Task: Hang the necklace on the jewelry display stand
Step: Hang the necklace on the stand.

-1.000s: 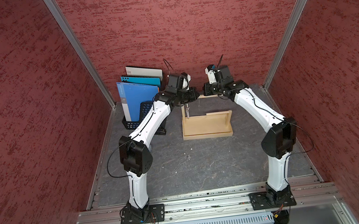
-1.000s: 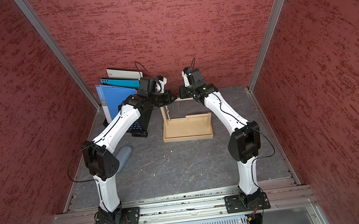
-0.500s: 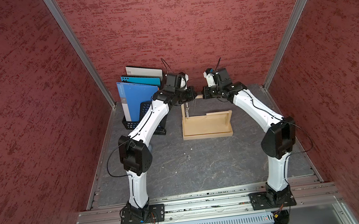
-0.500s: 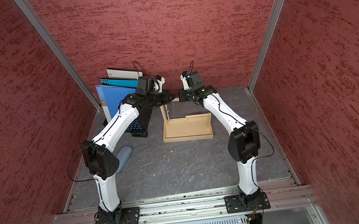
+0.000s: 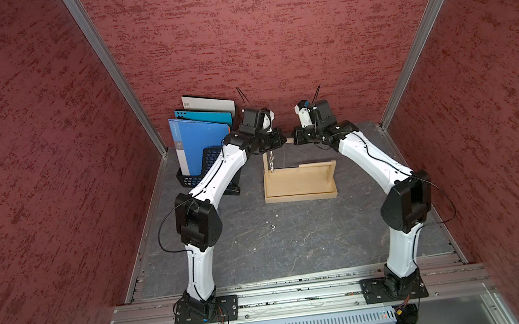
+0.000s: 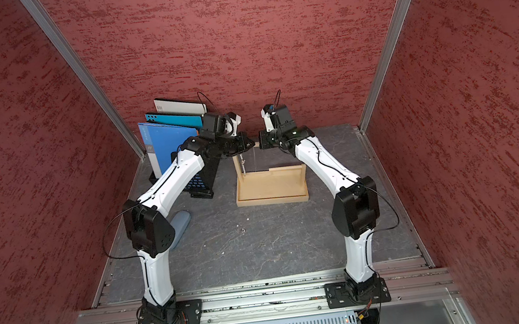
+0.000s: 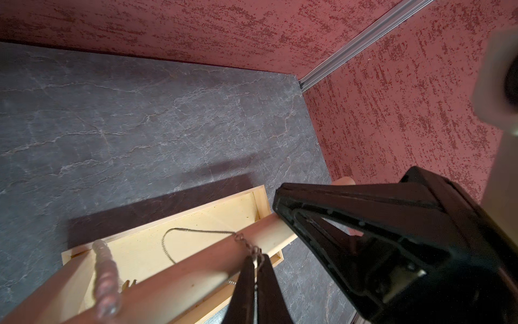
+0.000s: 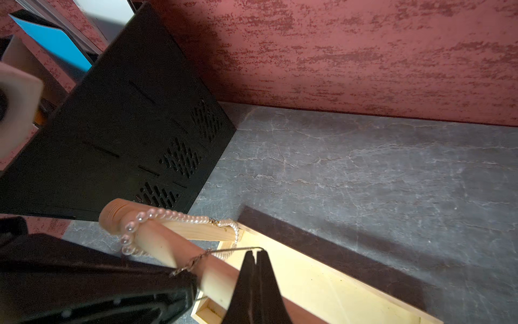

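Currently the hanging step is nearing its end, by the look of it. The pearl necklace (image 8: 157,215) is lying draped over the long dowel arm (image 8: 159,246) of the jewelry display stand (image 5: 301,197). Its pearls are looping round the dowel at the tall-post end, and one length is dangling beside that post in both top views. The left gripper (image 7: 254,262) is pinching the coarser chain links where they cross the dowel, its jaws just starting to open. The right gripper (image 8: 255,256) is pressing its fingers together on the fine chain, which is sagging toward the tray base. Both grippers are facing each other closely above the dowel.

The next move is probably calling for a release. Each gripper would be spreading its jaws and backing up and away slowly, so that no link is catching on a fingertip and dragging the chain along toward the dowel's free end.

The black mesh file rack (image 5: 207,172), holding blue folders (image 5: 198,143), is standing near the stand on the left arm's side and is crowding that arm's retreat. Small loose bits (image 5: 273,226) are lying on the dark tabletop (image 5: 295,249), well apart from the stand.
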{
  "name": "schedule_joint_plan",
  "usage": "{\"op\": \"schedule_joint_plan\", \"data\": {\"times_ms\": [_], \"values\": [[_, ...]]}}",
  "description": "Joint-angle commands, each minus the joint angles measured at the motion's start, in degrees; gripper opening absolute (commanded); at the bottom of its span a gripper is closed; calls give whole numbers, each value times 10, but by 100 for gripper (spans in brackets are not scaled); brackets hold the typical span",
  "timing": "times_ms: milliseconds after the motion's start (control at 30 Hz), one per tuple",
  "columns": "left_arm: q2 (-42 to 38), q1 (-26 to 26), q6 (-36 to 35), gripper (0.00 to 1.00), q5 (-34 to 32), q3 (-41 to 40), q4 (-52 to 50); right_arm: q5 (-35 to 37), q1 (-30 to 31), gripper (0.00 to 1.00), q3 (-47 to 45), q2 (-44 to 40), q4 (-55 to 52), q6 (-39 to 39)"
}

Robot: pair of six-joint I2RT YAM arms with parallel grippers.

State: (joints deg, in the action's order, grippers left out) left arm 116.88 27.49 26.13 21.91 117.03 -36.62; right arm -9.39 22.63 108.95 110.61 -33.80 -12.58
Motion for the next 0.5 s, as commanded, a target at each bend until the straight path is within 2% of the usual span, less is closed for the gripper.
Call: {"op": "schedule_joint_plan", "data": {"times_ms": [0,233,467], "values": [[7,-3,-7,8,-4,11,-12,-4,5,0,-10,-22,-4,5],[4,-2,-12,17,-6,11,-14,-5,5,0,-16,-27,-1,7],[-2,-2,-13,22,-3,14,-12,-4,5,2,6,-22,-13,13]]}}
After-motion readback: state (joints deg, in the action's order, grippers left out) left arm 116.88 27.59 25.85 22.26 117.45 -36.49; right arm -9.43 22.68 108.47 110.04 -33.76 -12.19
